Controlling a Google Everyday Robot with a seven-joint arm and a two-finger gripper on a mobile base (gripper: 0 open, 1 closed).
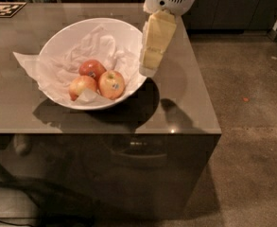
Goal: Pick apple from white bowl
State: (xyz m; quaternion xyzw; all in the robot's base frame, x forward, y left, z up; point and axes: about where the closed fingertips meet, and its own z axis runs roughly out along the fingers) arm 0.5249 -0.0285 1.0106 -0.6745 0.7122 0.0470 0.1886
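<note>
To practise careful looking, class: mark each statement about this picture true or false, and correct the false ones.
1. A red apple lies in the white bowl. True.
2. The hand is holding the yellow-orange apple. False: the hand hangs by the bowl's rim, and the apple lies in the bowl.
3. Crumpled white paper lines the bowl. True.
4. The bowl stands on the floor. False: it stands on the table.
5. The yellow-orange apple carries a sticker. True.
</note>
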